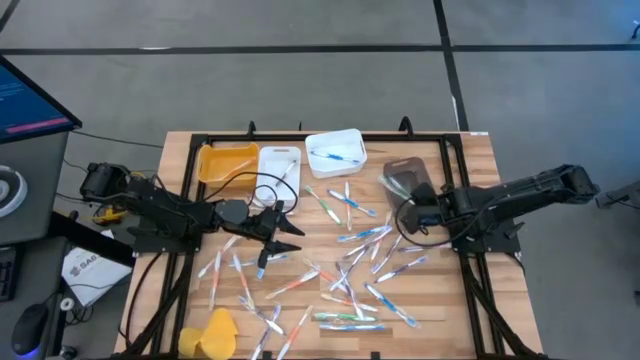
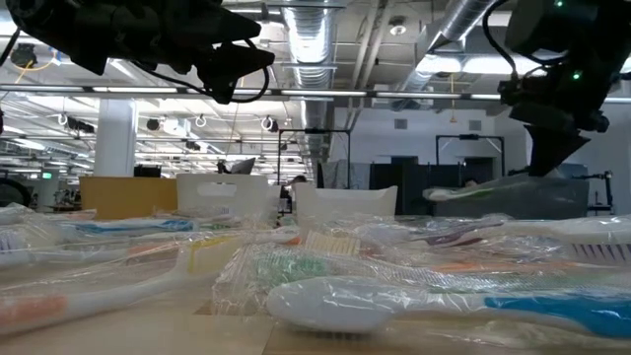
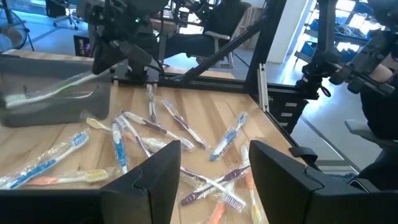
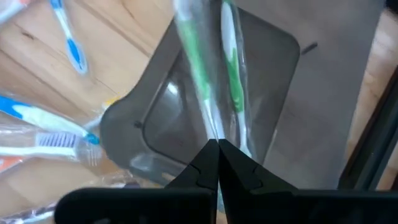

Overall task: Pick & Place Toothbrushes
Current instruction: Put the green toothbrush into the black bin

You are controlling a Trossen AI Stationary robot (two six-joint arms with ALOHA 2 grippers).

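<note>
Many wrapped toothbrushes [image 1: 350, 265] lie loose on the wooden table. My right gripper [image 4: 217, 146] hangs over the grey-brown bin [image 1: 408, 172] at the far right and is shut on a green-and-white toothbrush [image 4: 199, 74] in a clear wrapper. The left wrist view shows it too: right gripper [image 3: 118, 53], toothbrush [image 3: 50, 92], bin [image 3: 68, 109]. My left gripper [image 3: 214, 180] is open above the table's middle left [image 1: 287, 228], nearly level, with nothing between its fingers. My right gripper pinches one end of the wrapped green-and-white toothbrush [image 4: 214, 127] between its two fingertips. The fingers slant down from above, roughly in line with it. The toothbrush is off the table, its free end [image 3: 15, 98] over or in the grey-brown bin; whether it touches the bin, I cannot tell.
At the far edge stand an orange bin [image 1: 228, 160], a white tray [image 1: 279, 165] and a white bin [image 1: 335, 150] that holds a blue toothbrush. A yellow lump [image 1: 214, 335] lies at the near left. A black frame [image 1: 190, 140] runs around the table.
</note>
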